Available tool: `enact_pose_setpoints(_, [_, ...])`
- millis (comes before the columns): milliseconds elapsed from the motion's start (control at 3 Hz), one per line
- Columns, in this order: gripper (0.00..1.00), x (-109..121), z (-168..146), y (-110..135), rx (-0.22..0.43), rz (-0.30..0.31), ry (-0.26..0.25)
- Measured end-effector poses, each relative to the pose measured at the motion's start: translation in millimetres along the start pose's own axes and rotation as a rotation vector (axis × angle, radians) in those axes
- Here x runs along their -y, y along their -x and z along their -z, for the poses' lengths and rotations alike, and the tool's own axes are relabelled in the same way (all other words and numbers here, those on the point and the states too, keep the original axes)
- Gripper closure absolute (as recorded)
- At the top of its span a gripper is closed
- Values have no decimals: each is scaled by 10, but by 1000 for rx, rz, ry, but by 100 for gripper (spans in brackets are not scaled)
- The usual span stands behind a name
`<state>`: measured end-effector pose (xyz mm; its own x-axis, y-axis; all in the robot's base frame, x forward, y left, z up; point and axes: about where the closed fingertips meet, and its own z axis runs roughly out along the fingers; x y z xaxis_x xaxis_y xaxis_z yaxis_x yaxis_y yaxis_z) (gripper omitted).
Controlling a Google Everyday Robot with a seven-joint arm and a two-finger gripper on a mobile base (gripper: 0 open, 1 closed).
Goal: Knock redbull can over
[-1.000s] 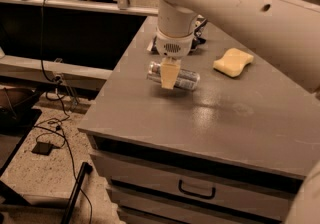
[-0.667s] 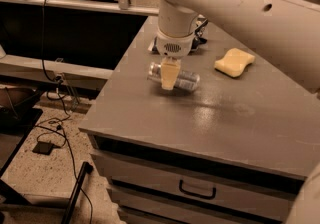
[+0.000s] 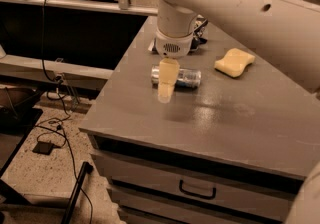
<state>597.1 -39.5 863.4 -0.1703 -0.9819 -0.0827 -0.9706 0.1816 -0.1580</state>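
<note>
The gripper has opened fully over the last second. The can (image 3: 186,77) lies on its side at centre frame, long axis running left to right across the cabinet (image 3: 240,118) top, no longer held tilted in the gripper as in both earlier views. The gripper (image 3: 165,95) hangs in nearly the same place, pointing down from the arm (image 3: 225,3) that enters from the upper right; it stands in front of the can's left end and covers part of it. Whether it touches the can cannot be determined from this view, but the gripper is open. The sponge (image 3: 234,62) sits well apart, to the upper right of the can, and has not shifted. Assessment: with the can already flat and at rest, and no roll visible between views, setting it down on its side appears accomplished. The open gripper suggests the can has been released. What remains, in my judgement, is only to lift the gripper clear without nudging the can towards the near left edge.
</note>
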Motion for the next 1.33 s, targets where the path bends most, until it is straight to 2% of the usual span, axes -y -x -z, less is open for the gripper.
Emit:
enact_pose_setpoints(333, [0, 37, 42, -220, 110, 39, 3])
enact_pose_setpoints(667, [0, -7, 49, -285, 107, 84, 9])
enact_pose_setpoints(1000, [0, -2, 43, -250, 101, 85, 7])
enact_pose_setpoints(1333, [0, 53, -56, -359, 277, 109, 27])
